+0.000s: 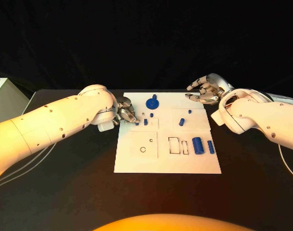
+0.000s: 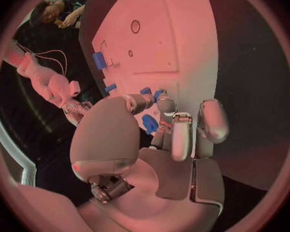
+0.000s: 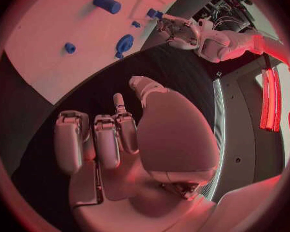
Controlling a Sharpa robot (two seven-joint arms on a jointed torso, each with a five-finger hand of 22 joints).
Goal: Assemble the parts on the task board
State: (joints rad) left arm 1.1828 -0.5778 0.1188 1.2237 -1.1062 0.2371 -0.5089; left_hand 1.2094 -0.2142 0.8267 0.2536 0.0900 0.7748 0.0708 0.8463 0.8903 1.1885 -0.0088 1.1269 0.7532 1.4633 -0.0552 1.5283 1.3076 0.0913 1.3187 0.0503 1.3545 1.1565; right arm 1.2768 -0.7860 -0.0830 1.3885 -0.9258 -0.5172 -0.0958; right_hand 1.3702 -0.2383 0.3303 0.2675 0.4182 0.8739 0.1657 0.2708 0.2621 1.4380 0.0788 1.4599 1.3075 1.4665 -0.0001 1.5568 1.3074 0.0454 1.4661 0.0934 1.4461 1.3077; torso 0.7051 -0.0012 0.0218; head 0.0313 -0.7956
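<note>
Left hand (image 1: pixel 124 113) pinches an upright blue part (image 2: pixel 149 123) over the task board (image 1: pixel 136 161); right hand (image 1: pixel 205 90) spread.

Two glossy white arms enter from the frame's left and right edges, their rounded shells dotted with small dark screws. Each ends in a silver metal hand, left hand (image 1: pixel 125 113) and right hand (image 1: pixel 205 90), with segmented fingers (image 2: pixel 181 137).

White task board (image 1: pixel 167 161) lies flat mid-table, small blue parts (image 1: pixel 197 145) scattered on it (some upright).
</note>
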